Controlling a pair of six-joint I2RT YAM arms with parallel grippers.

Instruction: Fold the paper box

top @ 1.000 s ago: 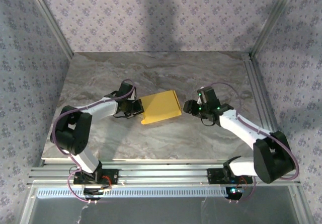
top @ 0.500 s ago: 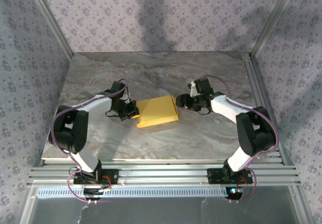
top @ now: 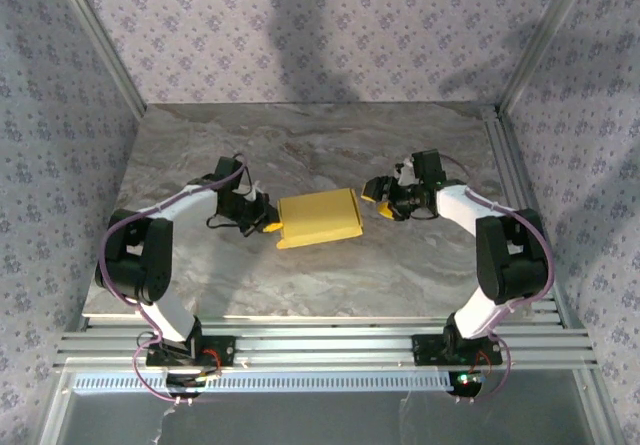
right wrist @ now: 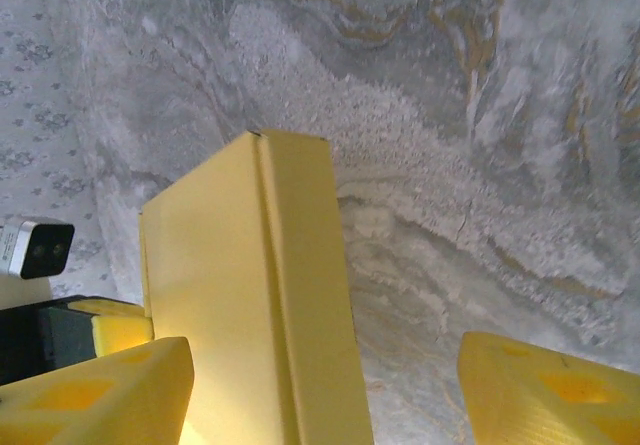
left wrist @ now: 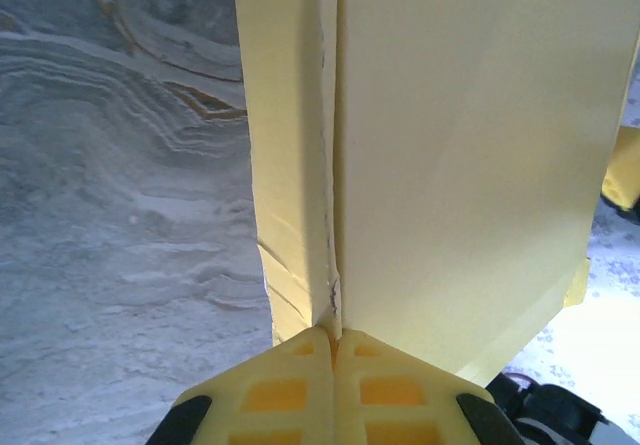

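- Nearest to the camera are the silver aluminium rails (top: pixel 320 345), ribbed and straight. Two arm bases are bolted on them.
- There are two robot arms of white and black segments, each with a thin purple cable along it: the left arm (top: pixel 150 265) and the right arm (top: pixel 505 265).
- They reach over one grey marble-patterned table (top: pixel 330 285), which is smooth, with brown and white veins.
- One small flat yellow paper box (top: pixel 318 217) of thin card lies near the middle of the table, between the two grippers. It is rectangular, with sharp folded edges.
- The left gripper (top: pixel 266 224) is at the box's left edge. In the left wrist view its two yellow waffle-like pads (left wrist: pixel 290 390) are pressed together. A thin ridge of the paper box (left wrist: pixel 460 165) runs into the line where they meet, so it seems pinched.
- The right gripper (top: pixel 378 189) is near the box's right end, apart from it, with jaws wide. In the right wrist view the right gripper (right wrist: pixel 320 375) has its fingers far apart, and the end of the paper box (right wrist: pixel 240 295) is before them.
- Farthest are the walls (top: pixel 300 25), covered with pale purple flowered paper.
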